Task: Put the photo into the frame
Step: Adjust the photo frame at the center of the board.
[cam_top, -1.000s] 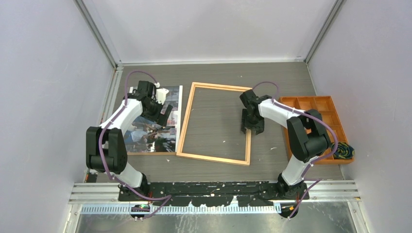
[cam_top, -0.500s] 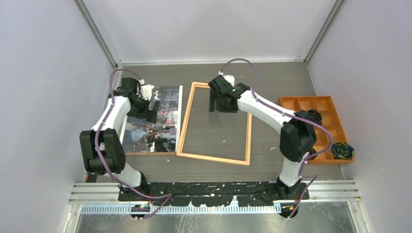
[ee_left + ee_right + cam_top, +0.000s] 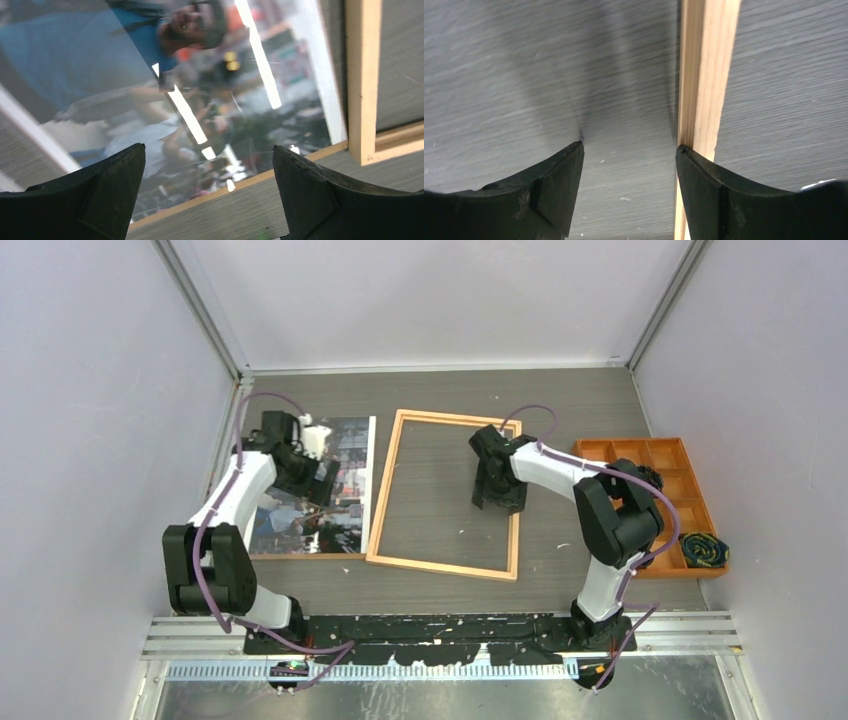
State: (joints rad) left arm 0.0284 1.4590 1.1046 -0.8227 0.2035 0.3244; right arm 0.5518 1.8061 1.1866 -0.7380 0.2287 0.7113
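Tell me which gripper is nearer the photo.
Left. The left gripper is open directly over the photo; the right gripper is open at the right rail of the frame, on the side away from the photo.

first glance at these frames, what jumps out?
The light-wood frame lies mid-table with only bare tabletop inside it, and the glossy photo lies flat just to its left, not yet in it. Both grippers are open: the left gripper hangs over the photo, and the right gripper is at the frame's right rail. An orange tray stands out at the table's right edge.
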